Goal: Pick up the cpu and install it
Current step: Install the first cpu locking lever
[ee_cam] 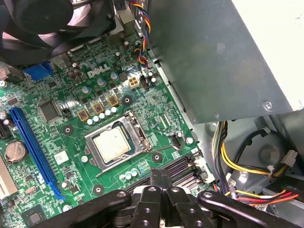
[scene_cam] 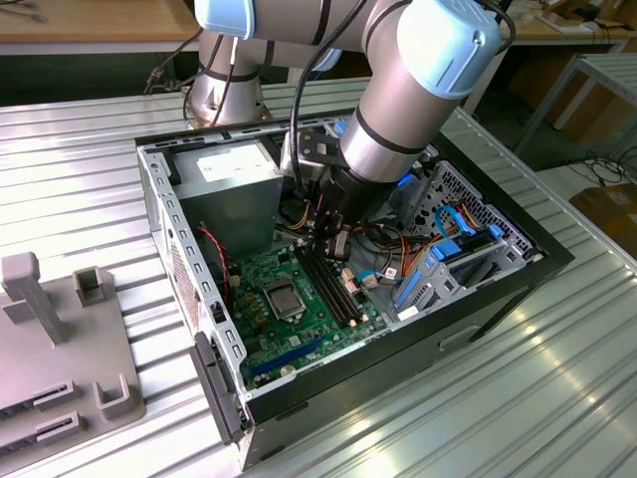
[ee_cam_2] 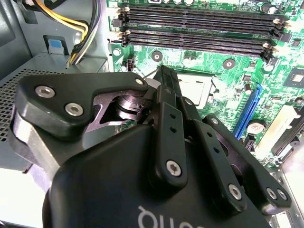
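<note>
Inside the open computer case [scene_cam: 159, 189], the gripper [scene_cam: 331, 244] hovers, jaws pressed together and empty, above the memory slots [scene_cam: 333, 284], beside the socket-seated cpu [ee_cam: 111, 144].

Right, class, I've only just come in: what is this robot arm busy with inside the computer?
The arm has reached into the open computer case and its gripper hangs just above the green motherboard, by the memory slots. The cpu already lies in its socket, beside the gripper, which holds nothing. The fingers are pressed together.
</note>
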